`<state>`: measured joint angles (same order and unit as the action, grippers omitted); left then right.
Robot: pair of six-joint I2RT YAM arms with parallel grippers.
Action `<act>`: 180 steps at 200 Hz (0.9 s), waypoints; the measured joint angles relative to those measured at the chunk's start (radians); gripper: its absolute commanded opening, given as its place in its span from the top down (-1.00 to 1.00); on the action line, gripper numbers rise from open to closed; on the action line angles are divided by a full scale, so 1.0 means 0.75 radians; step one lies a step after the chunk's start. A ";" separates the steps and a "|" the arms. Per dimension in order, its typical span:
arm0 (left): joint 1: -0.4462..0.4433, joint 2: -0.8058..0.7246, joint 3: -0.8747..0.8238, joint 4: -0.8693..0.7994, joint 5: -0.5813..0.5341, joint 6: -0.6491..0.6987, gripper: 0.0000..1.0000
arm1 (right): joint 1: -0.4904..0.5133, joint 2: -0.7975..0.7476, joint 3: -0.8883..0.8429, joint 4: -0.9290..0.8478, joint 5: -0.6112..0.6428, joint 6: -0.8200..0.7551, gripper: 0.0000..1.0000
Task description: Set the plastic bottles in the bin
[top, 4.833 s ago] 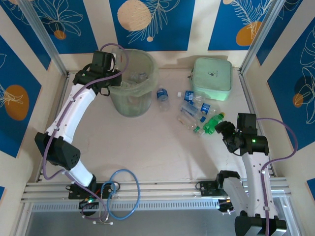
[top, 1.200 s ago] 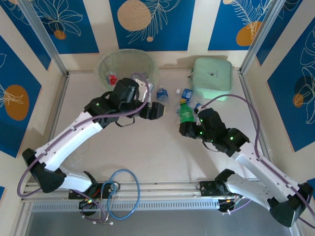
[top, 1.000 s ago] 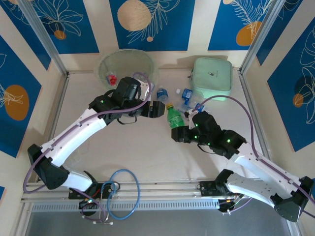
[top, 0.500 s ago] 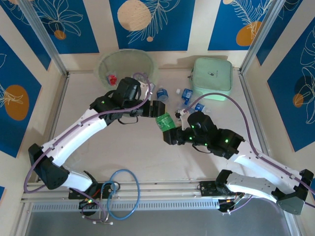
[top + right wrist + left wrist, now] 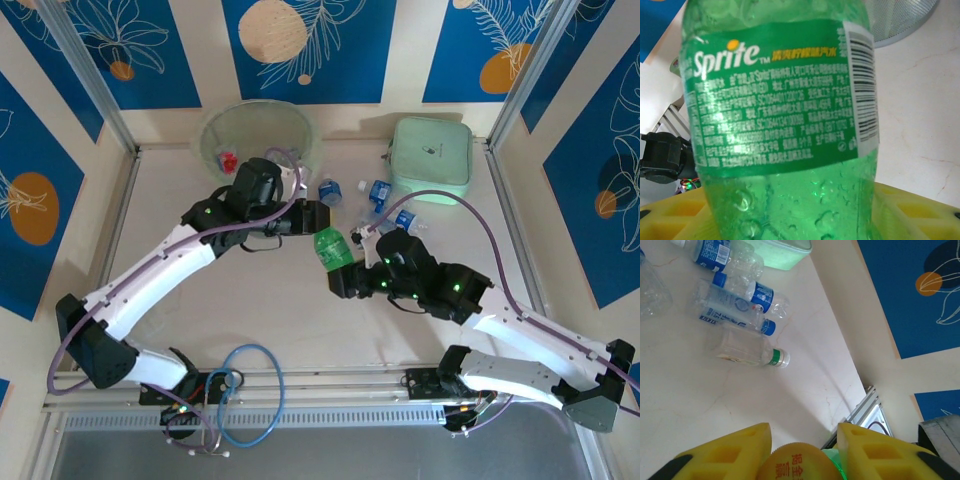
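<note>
My right gripper [image 5: 345,278] [image 5: 800,212] is shut on a green Sprite bottle [image 5: 329,247] [image 5: 780,100], held above the table's middle. Its yellow cap [image 5: 795,466] points into my left gripper [image 5: 316,219] [image 5: 802,435]. That gripper is open, its yellow fingers [image 5: 730,452] either side of the cap, with a gap on the right. Several clear bottles with blue labels [image 5: 381,192] [image 5: 737,315] lie by the far right; one more [image 5: 330,190] lies near the bin. The pale green bin [image 5: 212,128] stands at the back left.
A mint green square case [image 5: 432,160] [image 5: 785,250] sits at the back right beside the bottles. A small red item [image 5: 229,160] lies inside the bin. A blue cable loop [image 5: 250,390] hangs at the near edge by the aluminium rail.
My right arm has carried the green bottle left and tipped its cap toward the left gripper, which has moved toward the middle to meet it. Earlier the left arm was at the bin.
</note>
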<state>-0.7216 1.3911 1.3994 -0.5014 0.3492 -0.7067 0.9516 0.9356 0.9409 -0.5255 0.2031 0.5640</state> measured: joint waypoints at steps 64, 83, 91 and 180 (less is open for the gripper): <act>0.024 -0.048 -0.003 0.020 0.007 -0.035 0.61 | 0.041 -0.006 0.037 0.009 0.053 -0.016 -0.64; 0.064 -0.051 -0.003 0.020 0.009 -0.038 0.62 | 0.048 -0.036 0.037 0.001 0.080 -0.015 -0.69; 0.090 -0.052 -0.001 0.020 0.012 -0.040 0.62 | 0.049 -0.054 0.037 -0.005 0.093 -0.014 -0.70; 0.466 -0.019 0.402 0.025 0.093 -0.063 0.60 | 0.049 -0.255 -0.027 -0.125 0.199 0.041 -0.71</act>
<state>-0.3721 1.3769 1.7012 -0.4828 0.4191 -0.7536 0.9882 0.7441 0.9207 -0.6189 0.3527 0.5949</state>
